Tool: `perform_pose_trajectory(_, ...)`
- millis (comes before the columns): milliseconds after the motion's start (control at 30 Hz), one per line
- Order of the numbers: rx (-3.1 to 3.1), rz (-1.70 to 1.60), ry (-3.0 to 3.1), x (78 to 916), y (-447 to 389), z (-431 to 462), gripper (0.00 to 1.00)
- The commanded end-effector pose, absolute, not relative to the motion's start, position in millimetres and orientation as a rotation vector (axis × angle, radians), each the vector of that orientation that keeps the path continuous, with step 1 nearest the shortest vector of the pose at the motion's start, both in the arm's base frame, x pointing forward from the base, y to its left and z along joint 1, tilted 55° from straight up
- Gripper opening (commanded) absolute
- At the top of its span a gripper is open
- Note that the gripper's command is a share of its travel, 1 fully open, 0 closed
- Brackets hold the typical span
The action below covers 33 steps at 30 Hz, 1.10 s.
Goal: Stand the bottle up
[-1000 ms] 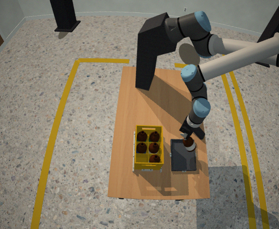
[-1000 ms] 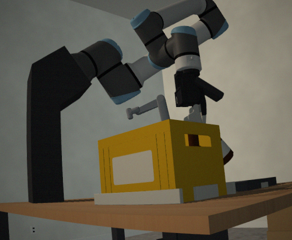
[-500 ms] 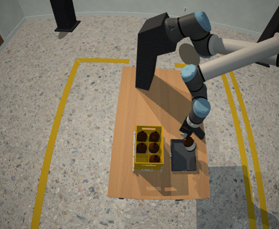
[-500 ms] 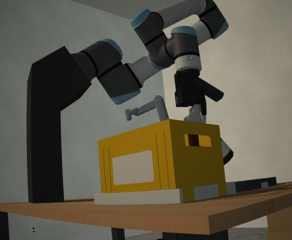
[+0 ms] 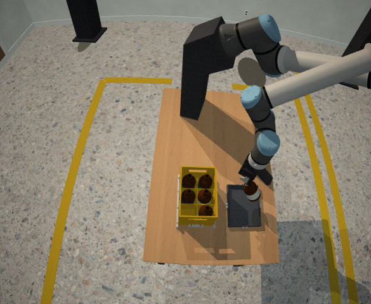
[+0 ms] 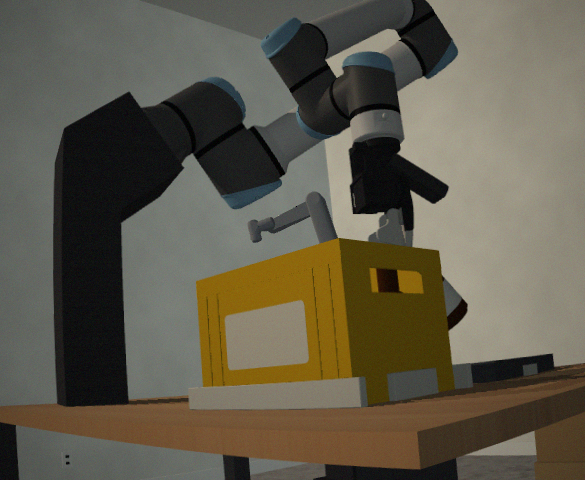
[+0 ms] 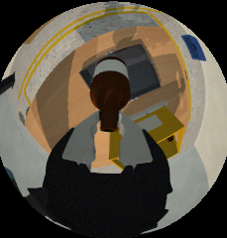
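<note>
Bottle, brown with a white band, pinched at the neck between the closed-in jaws of the gripper, beside the yellow crate rather than in it. Held at a slant, neck up in the grip, base lower and angled outward, away from the gripper. Up off the tray, above its end nearer the black pedestal.

Tray flat on the table, alongside the crate, with a strip of wood between. Crate upright and level, with pale strips low along its sides. Inside the crate, five brown bottles, necks up, one to a compartment; one compartment free, at the crate's corner farthest from the pedestal, on the side away from the tray. On the crate's long outer wall, a pale panel. Gripper above the level of the crate's rim, off to the tray side, clear of the crate.
</note>
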<state>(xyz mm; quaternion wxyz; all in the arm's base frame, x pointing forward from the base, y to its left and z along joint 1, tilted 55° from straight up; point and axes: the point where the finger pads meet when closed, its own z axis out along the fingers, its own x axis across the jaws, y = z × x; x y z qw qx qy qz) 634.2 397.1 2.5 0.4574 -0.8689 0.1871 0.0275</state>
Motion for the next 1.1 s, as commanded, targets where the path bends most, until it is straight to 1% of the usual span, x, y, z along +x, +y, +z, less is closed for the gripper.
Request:
perform_pose_trajectory(0, -2.144, 0.059, 0.448, 634.6, 396.8, 2.8, 0.00)
perform_pose_trajectory(633, -2.181, -0.067, 0.205, 634.6, 396.8, 2.8, 0.00)
perform_pose_trajectory(1067, -2.183, -0.080, 0.180, 634.6, 396.8, 2.8, 0.00)
